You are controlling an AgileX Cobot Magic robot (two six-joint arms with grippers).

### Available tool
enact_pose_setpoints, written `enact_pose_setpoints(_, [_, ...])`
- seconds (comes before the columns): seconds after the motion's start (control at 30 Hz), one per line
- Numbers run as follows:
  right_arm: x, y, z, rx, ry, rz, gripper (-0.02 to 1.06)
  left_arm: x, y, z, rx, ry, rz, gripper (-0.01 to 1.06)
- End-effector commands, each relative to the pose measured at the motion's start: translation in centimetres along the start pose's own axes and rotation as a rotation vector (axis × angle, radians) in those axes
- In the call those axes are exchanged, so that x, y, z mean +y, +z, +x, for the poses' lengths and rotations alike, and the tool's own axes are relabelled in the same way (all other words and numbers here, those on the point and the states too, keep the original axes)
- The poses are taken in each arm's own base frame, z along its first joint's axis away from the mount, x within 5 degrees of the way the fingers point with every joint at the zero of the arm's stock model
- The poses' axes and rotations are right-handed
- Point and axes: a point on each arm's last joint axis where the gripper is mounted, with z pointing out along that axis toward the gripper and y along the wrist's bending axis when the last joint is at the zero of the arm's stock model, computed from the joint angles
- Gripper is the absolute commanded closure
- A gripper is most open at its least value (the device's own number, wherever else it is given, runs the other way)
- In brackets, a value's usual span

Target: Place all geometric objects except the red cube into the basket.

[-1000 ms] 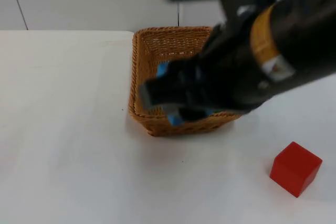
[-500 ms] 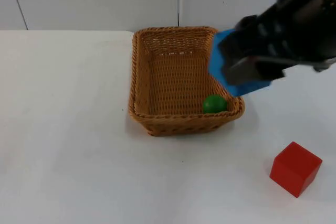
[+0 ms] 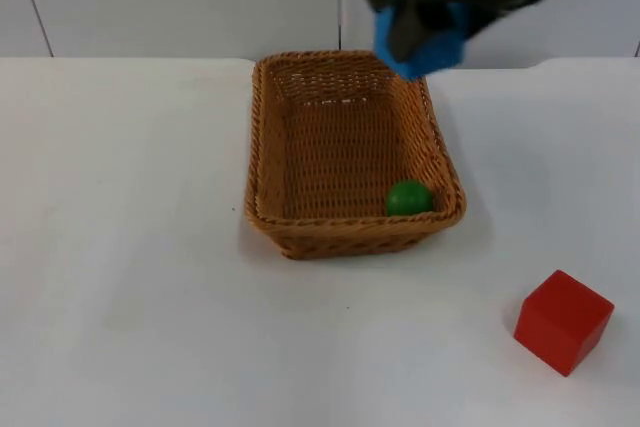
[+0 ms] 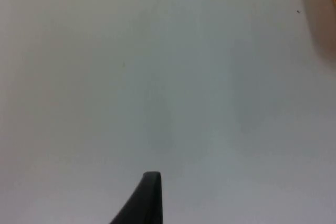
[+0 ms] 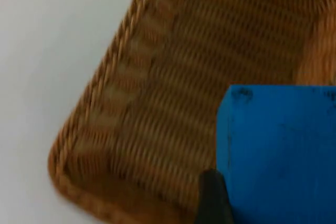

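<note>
The right hand (image 3: 425,32) has carried the blue block (image 3: 432,47) above the basket's (image 3: 262,147) far rim.

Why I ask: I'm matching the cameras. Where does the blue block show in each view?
Top view: the blue block, held by the right gripper, hangs over the far right rim of the basket.
Right wrist view: the blue block beside a black fingertip, above the basket weave.
Left wrist view: the waiting left gripper over bare table, a sliver of basket beyond.
Shared landmark: the basket.
</note>
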Motion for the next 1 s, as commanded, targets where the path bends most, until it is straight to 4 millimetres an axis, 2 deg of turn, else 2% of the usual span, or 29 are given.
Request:
enact_pose_setpoints(0.0, [-0.1,2.1,-1.8,-0.006,-0.018,0.008,1.05,0.0,-0.1,0.1,-0.008,-0.008,0.004,0.0])
enact_pose_setpoints(0.07, [0.0,4.4,-3.2,-0.017,-0.03,0.01,1.05,0.0,-0.1,0.1,-0.01,-0.008,0.003,0.0])
enact_pose_setpoints(0.1, [0.0,4.4,-3.2,-0.017,-0.03,0.01,1.05,0.0,-0.1,0.1,-0.01,-0.008,0.003,0.0])
enact_pose_setpoints(0.23, [0.2,8.7,-4.5,-0.021,-0.034,0.016,1.05,0.0,0.0,0.1,-0.008,-0.008,0.003,0.0])
enact_pose_setpoints(0.27, [0.3,9.8,-4.5,-0.017,-0.034,0.016,1.05,0.0,0.0,0.1,-0.008,-0.008,0.003,0.0])
enact_pose_setpoints(0.3, [0.3,9.8,-4.5,-0.017,-0.034,0.016,1.05,0.0,0.0,0.1,-0.008,-0.008,0.003,0.0])
enact_pose_setpoints(0.43, [0.4,13.2,-3.4,0.019,-0.036,0.016,1.04,0.0,0.0,0.1,-0.008,-0.008,0.003,0.0])
enact_pose_setpoints(0.47, [0.4,13.2,-3.4,0.019,-0.036,0.016,1.04,0.0,0.0,0.1,-0.008,-0.008,0.003,0.0])
enact_pose_setpoints(0.57, [0.4,15.1,-2.3,0.071,-0.038,0.019,0.95,0.0,0.0,0.1,-0.007,-0.009,0.005,0.0])
enact_pose_setpoints(0.6, [0.4,15.1,-2.3,0.071,-0.038,0.019,0.95,0.0,0.0,0.1,-0.007,-0.009,0.005,0.0])
enact_pose_setpoints(0.73, [0.3,15.9,-1.4,0.124,-0.039,0.022,0.56,0.0,0.0,0.1,-0.007,-0.011,0.006,0.0])
enact_pose_setpoints(0.77, [0.3,15.9,-1.4,0.124,-0.039,0.022,0.56,0.0,0.0,0.1,-0.007,-0.011,0.006,0.0])
enact_pose_setpoints(0.87, [0.3,15.0,-1.9,0.112,-0.038,0.022,0.15,0.0,0.0,0.1,-0.007,-0.011,0.006,0.0])
enact_pose_setpoints(0.9, [0.3,14.3,-2.3,0.099,-0.037,0.022,0.06,0.0,0.0,0.1,-0.009,-0.011,0.006,0.0])
enact_pose_setpoints(0.93, [0.3,13.6,-2.7,0.087,-0.039,0.021,-0.01,0.0,0.0,0.1,-0.009,-0.011,0.006,0.0])
enact_pose_setpoints(0.97, [0.3,13.6,-2.7,0.087,-0.039,0.021,-0.01,0.0,0.0,0.1,-0.009,-0.011,0.006,0.0])
